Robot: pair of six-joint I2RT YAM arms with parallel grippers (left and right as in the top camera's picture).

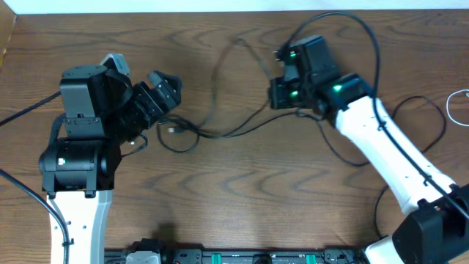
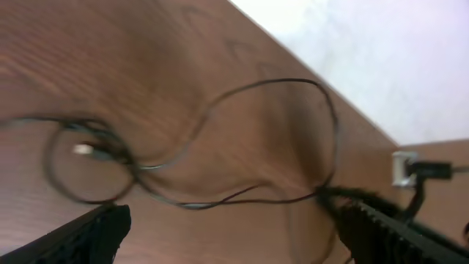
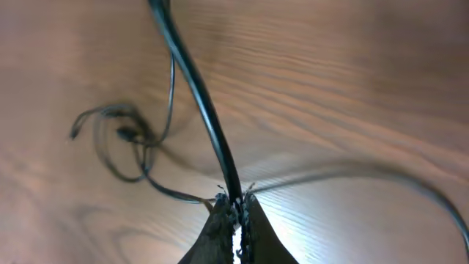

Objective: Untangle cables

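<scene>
Found the right tool (image 3: 235, 211) pinched tight on the black cable (image 1: 220, 134), with one strand rising steeply from the closed fingers and thinner runs trailing to either side across the counter (image 1: 242, 198). Found the left tool (image 2: 223, 209) spread wide, gripping nothing.

Traced the cable from that pinch leftward in a long shallow sag to a small tangle (image 1: 174, 130) of loops with a plug end. Placed the tangle just below and beside the left tool, well apart from the right one. Judged the left arm by far the nearer.

Took the long axis of the slack run as roughly left to right between the two tools, with a second strand arching toward the far edge and back to the right tool.

Saw the left arm folded in close, wrist angled down toward the middle of the counter, and the right arm stretched diagonally inward from the near right corner.

Made out only a pale curve at the far right edge, possibly the white cable (image 1: 449, 105).

Reckoned on a drop of the open left tool onto the tangle as the next need, against the anchoring hold of the right.
</scene>
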